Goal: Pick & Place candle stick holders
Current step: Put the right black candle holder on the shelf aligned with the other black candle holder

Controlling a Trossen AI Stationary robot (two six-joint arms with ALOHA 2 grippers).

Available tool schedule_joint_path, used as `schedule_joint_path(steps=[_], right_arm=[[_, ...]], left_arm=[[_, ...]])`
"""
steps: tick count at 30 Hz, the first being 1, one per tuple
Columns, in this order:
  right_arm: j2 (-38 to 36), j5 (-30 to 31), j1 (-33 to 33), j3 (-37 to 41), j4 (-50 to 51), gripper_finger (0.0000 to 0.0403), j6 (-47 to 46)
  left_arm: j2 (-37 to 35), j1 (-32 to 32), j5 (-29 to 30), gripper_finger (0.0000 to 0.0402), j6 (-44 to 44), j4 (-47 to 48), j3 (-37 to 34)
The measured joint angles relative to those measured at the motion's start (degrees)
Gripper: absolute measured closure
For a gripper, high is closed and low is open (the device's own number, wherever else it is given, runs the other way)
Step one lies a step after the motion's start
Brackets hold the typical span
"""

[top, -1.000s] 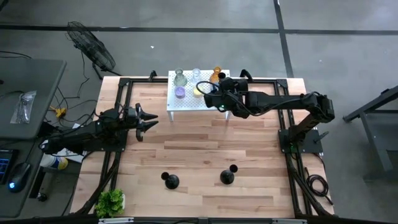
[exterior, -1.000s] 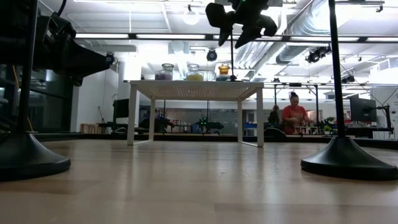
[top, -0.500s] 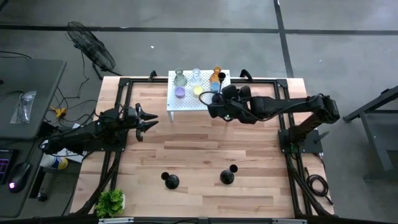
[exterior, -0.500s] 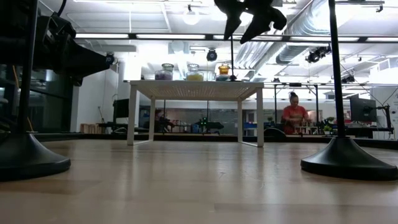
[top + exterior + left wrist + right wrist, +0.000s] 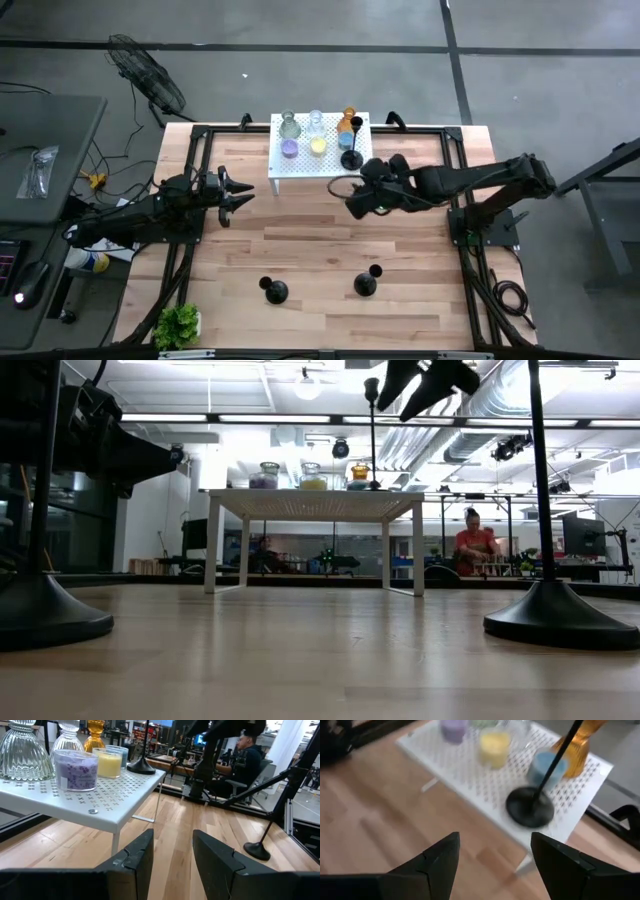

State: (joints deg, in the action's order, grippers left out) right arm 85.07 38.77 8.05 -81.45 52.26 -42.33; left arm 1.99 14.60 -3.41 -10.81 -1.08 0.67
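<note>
My right end effector (image 5: pixel 352 205) hangs over the worktop (image 5: pixel 320 250) just off the stand's right front corner, fingers (image 5: pixel 565 865) spread well apart and gripping nothing. I see bare wood between them in my right wrist view.

One black candle stick holder (image 5: pixel 352 158) stands upright on the white perforated stand (image 5: pixel 300 165), at the stand's right front corner, round base flat on the perforated top and thin stem straight up. In the right wrist view that holder (image 5: pixel 530 806) sits clear of my fingers, apart from them.

Beside it on the stand is the blue cup (image 5: pixel 345 140), with the amber glass (image 5: pixel 348 118) behind that, towards the stand's far right corner. The yellow cup (image 5: pixel 318 146) and purple cup (image 5: pixel 289 149) line the stand's front, and the clear glass (image 5: pixel 315 122) and greenish glass (image 5: pixel 289 125) stand along its far edge.

Two more black holders wait upright near the worktop's front edge: one (image 5: pixel 275 291) left of centre, the other (image 5: pixel 366 284) right of centre, well apart from each other and from the stand.

My left end effector (image 5: pixel 238 195) rests by the worktop's left edge, pointing towards the stand, fingers (image 5: pixel 135 860) partly open and holding nothing.

A small green plant (image 5: pixel 177 324) sits at the worktop's front left corner. Beyond the worktop, a person (image 5: pixel 470 548) is in the room.
</note>
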Motion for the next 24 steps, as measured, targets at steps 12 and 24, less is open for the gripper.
schedule_joint_path(steps=[12, 24], right_arm=[[-10.05, -4.68, 10.18, 8.69, 5.32, 0.0163, -9.26], [-16.17, -18.05, 20.85, 23.36, 1.03, 0.0163, -10.13]], left_arm=[[-0.02, 0.02, -0.01, 0.0268, 0.00, 0.02, 0.00], [0.00, 0.01, 0.01, 0.0268, 0.00, 0.00, 0.00]])
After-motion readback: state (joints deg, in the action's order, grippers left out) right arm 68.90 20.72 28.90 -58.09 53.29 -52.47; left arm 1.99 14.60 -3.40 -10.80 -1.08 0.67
